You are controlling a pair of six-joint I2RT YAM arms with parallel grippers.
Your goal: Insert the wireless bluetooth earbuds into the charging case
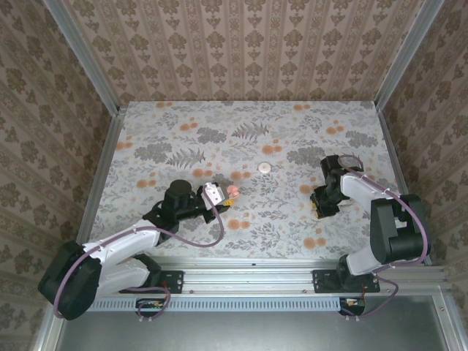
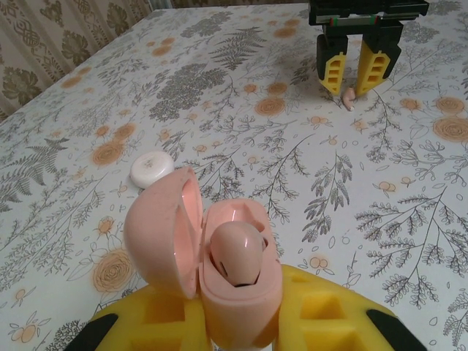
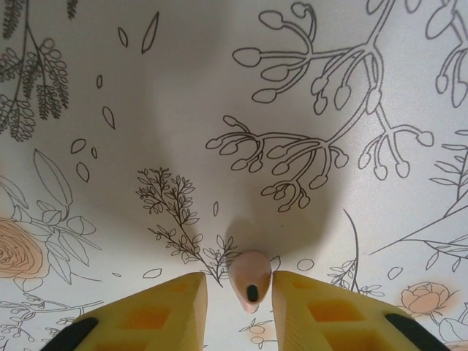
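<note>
The charging case (image 2: 241,307) is open and held in the left gripper (image 2: 238,322), whose yellow fingers (image 2: 146,322) are clamped on its lower body; its lid (image 2: 157,234) is swung out to the left and stands roughly upright, showing a smooth pink hollow; one pale pink seated earbud (image 2: 238,256) sits in the base, its rounded top rising above the rim while its lower part is sunk out of sight; whether another socket lies beside it I cannot tell, since the lid and the bud cover that side; the bottom of the case is cut off by the edge of the left wrist view; from above, the case is a small pink patch at the gripper's tip, too small to read; a loose earbud (image 3: 250,278) lies on the flowered tabletop (image 2: 380,219), well apart from the case, between the fingers of the right gripper (image 3: 240,278); that gripper is narrow, one finger touching or almost touching the bud and a slim gap left at the other, so it does not grip the bud; a dark spot marks the bud's near end; the gripper's shadow blurs the print around it; a pale round disc (image 2: 151,168) lies flat near the case's lid, not touching it.
</note>
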